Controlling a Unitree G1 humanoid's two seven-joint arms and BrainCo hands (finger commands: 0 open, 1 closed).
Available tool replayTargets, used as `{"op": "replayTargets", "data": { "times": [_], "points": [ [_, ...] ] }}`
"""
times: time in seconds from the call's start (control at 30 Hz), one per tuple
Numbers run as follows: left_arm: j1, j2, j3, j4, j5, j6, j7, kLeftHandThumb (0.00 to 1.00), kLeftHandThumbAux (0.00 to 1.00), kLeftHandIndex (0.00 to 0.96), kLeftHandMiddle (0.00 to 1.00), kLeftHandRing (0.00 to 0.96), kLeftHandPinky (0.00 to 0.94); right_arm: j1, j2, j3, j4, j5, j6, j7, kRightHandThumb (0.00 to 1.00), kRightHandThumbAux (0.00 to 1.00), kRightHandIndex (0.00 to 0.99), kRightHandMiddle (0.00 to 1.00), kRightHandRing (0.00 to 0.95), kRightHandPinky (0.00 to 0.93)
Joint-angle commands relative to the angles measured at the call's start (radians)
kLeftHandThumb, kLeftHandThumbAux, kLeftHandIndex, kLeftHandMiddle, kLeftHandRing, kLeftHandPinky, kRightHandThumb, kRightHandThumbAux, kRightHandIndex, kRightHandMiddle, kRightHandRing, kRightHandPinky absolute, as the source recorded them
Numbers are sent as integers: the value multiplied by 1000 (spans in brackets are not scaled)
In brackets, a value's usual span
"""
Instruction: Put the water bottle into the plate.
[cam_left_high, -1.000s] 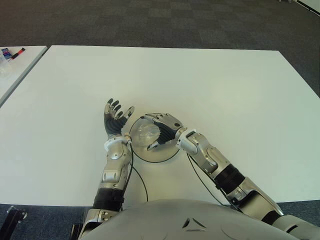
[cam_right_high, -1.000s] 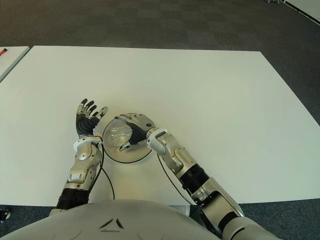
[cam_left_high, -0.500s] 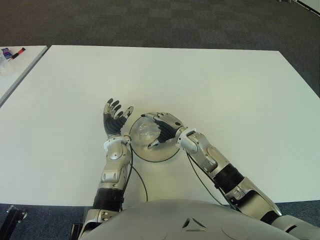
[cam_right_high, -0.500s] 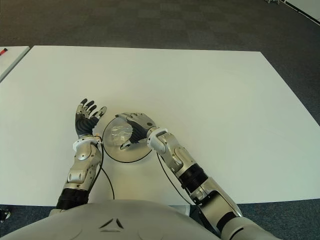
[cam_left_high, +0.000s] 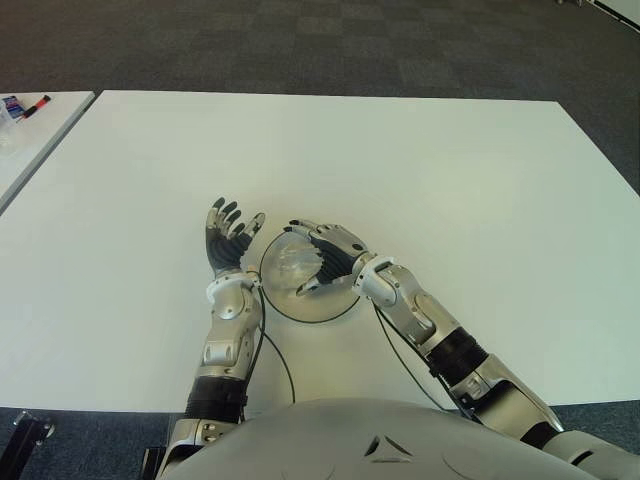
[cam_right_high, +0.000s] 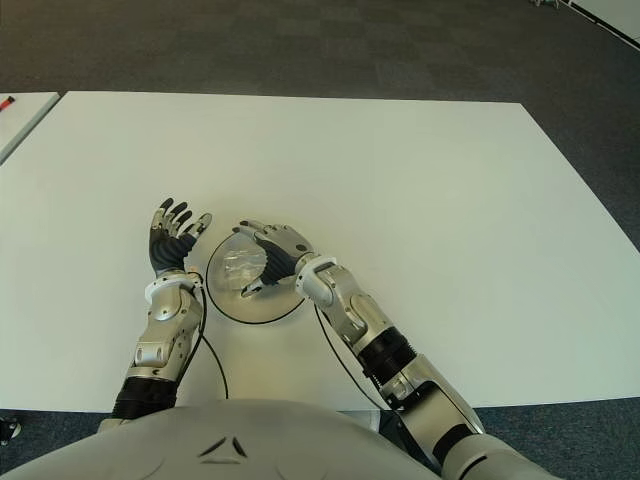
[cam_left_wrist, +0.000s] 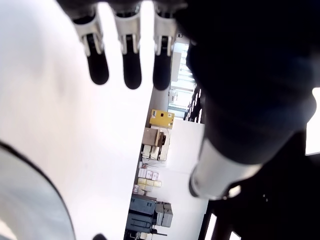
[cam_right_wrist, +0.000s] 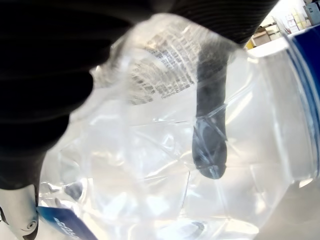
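A clear, crumpled water bottle (cam_left_high: 288, 268) with a blue label lies over the round black-rimmed plate (cam_left_high: 305, 319) near the table's front edge. My right hand (cam_left_high: 316, 256) reaches in from the right and curls over the bottle, fingers across its top and thumb below. In the right wrist view the bottle (cam_right_wrist: 160, 155) fills the picture, with one dark finger (cam_right_wrist: 210, 135) pressed against its far side. My left hand (cam_left_high: 228, 237) stands open just left of the plate, palm toward it, fingers (cam_left_wrist: 125, 70) spread and holding nothing.
The white table (cam_left_high: 450, 180) stretches wide beyond and to the right of the plate. A black cable (cam_left_high: 278, 357) runs from the wrists toward my body. A second table (cam_left_high: 30, 125) with markers on it stands at the far left, and dark carpet lies beyond.
My right hand has opened a little, its fingers shifting slightly away from me, and the bottle has hardly moved over the plate. The left hand has barely moved.
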Motion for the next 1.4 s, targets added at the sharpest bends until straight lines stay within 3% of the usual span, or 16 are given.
{"op": "replayTargets", "data": {
  "times": [0.03, 0.5, 1.4],
  "points": [
    [16, -89, 0, 7, -5, 1, -14, 84, 902, 148, 207, 200, 211, 18, -7, -6, 29, 8, 3, 1, 0, 896, 0, 0, 0, 0],
    [16, -87, 1, 10, -6, -2, -20, 83, 885, 151, 209, 202, 218, 19, -5, -17, 6, 21, 9, -9, 0, 891, 0, 0, 0, 0],
    [6, -85, 1, 29, 7, 2, -14, 54, 889, 147, 212, 205, 219, 105, -15, -107, -310, 10, 8, -19, 0, 913, 0, 0, 0, 0]
  ]
}}
